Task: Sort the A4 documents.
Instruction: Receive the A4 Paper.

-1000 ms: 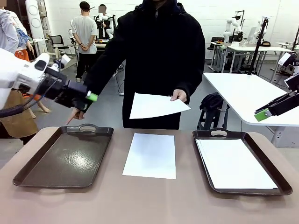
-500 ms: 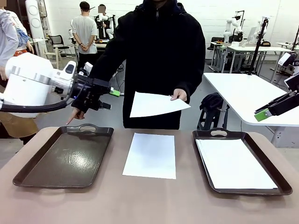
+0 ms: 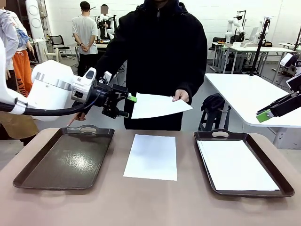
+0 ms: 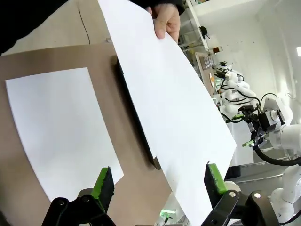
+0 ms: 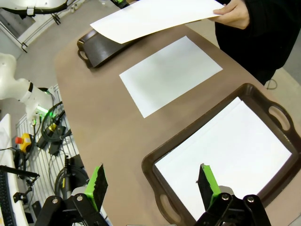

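Far left, an empty dark tray (image 3: 63, 160) sits on the table (image 3: 150, 202). Above its far corner the left gripper (image 3: 129, 106) hovers with jaws wide apart, right at the left edge of the held sheet (image 3: 157, 106) that the person's hand (image 3: 179, 96) offers. Mid-table another A4 sheet (image 3: 151, 157) lies flat between the trays, then the right tray (image 3: 221, 135) carries stacked white sheets (image 3: 237, 165), and the right gripper (image 3: 264, 115) hangs open above its far side.

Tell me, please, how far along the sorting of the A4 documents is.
Done: white paper already lies in the right tray. In hand: the person's hand holds out another sheet, and the robot's left hand is open at its free edge, not yet gripping. Left: that sheet, plus one sheet lying on the table between the trays; the left tray is bare.
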Motion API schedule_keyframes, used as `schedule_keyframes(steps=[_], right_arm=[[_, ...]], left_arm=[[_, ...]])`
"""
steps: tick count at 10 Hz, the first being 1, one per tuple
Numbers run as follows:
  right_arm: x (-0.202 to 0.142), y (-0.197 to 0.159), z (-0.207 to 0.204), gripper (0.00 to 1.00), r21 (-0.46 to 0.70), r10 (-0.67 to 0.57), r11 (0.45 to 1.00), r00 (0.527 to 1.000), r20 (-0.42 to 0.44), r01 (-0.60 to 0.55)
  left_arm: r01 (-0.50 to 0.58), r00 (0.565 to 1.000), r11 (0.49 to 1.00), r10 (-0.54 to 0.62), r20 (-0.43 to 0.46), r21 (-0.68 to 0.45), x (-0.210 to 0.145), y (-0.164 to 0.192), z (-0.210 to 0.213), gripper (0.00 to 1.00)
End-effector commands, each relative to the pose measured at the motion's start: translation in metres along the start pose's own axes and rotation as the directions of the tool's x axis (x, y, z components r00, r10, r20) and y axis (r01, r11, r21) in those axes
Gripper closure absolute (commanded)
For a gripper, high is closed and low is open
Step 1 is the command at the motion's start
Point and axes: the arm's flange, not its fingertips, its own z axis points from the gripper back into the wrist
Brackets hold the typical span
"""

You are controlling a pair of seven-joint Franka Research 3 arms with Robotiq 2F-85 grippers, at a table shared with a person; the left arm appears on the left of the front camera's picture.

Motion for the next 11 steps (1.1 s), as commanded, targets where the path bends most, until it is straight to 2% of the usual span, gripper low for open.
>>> schedule_keyframes(steps=[1,5,9,10,11], right_arm=[[0.000,0.000,-0.001,0.00,0.005,0.002,1.000,1.000,0.001,-0.002],[0.000,0.000,-0.001,0.00,0.005,0.002,1.000,1.000,0.001,-0.002],[0.000,0.000,-0.001,0.00,0.005,0.002,1.000,1.000,0.001,-0.002],[0.000,0.000,-0.001,0.00,0.005,0.002,1.000,1.000,0.001,-0.002],[0.000,0.000,-0.001,0.00,0.005,0.002,1.000,1.000,0.001,-0.002]], left_arm=[[-0.033,0.999,0.997,0.033,0.004,-0.072,0.011,0.010,-0.014,0.00],[-0.116,0.991,0.979,0.125,0.048,-0.169,0.025,0.014,-0.022,0.00],[-0.145,0.989,0.974,0.150,0.015,-0.174,0.028,0.017,-0.023,0.00],[-0.151,0.987,0.968,0.158,0.018,-0.200,0.029,0.019,-0.024,0.18],[-0.167,0.985,0.959,0.174,0.012,-0.229,0.030,0.020,-0.027,0.18]])
